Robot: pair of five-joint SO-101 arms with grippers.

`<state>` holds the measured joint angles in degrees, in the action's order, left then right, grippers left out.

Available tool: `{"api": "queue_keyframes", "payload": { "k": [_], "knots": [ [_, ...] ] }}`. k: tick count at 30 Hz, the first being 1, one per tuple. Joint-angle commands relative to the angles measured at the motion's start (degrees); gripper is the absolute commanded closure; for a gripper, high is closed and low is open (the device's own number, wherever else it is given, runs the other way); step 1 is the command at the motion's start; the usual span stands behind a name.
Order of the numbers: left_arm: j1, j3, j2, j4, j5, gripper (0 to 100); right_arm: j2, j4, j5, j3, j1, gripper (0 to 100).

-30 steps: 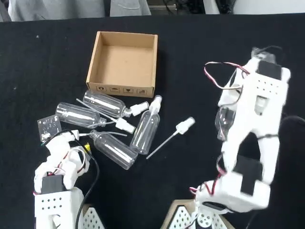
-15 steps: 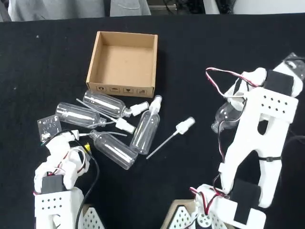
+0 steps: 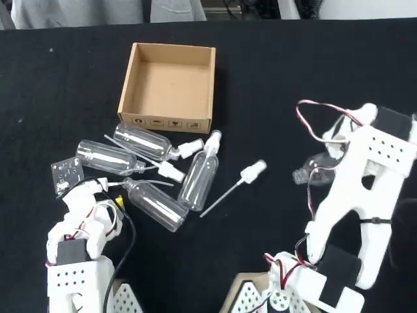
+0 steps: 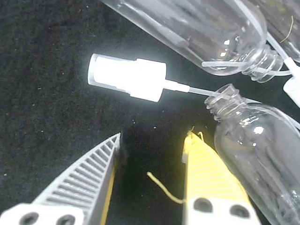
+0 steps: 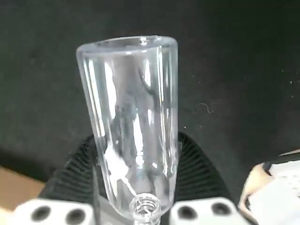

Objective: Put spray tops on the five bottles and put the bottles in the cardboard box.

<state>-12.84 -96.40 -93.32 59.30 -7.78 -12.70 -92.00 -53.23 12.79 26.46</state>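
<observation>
The right gripper [image 5: 138,157] pinches the slick bottle [image 5: 129,103] near its neck, so it may swivel loose; the left gripper [image 4: 153,138] gapes empty

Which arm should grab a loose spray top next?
Left. The left tool is open, right by a loose spray top lying on the table. The right tool is shut on an uncapped bottle, so it is occupied.
</observation>
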Motion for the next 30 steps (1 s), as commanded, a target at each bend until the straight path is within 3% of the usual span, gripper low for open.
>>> {"api": "queue_keyframes", "payload": {
  "k": [1, 18, 27, 30],
  "knots": [
    [-0.5, -1.5, -0.7, 0.3, 0.1, 80, -3.9, 5.7, -4.2, 3.6, 2.9, 98.6],
    [-0.5, -1.5, -0.7, 0.3, 0.1, 80, -3.5, 37.7, -8.9, 28.4, 6.9, 98.2],
    [-0.5, -1.5, -0.7, 0.3, 0.1, 80, -3.5, 41.8, -8.8, 31.4, 6.9, 97.9],
    [-0.5, -1.5, -0.7, 0.3, 0.1, 80, -3.5, 41.7, -8.7, 31.6, 6.9, 89.7]
  ]
}}
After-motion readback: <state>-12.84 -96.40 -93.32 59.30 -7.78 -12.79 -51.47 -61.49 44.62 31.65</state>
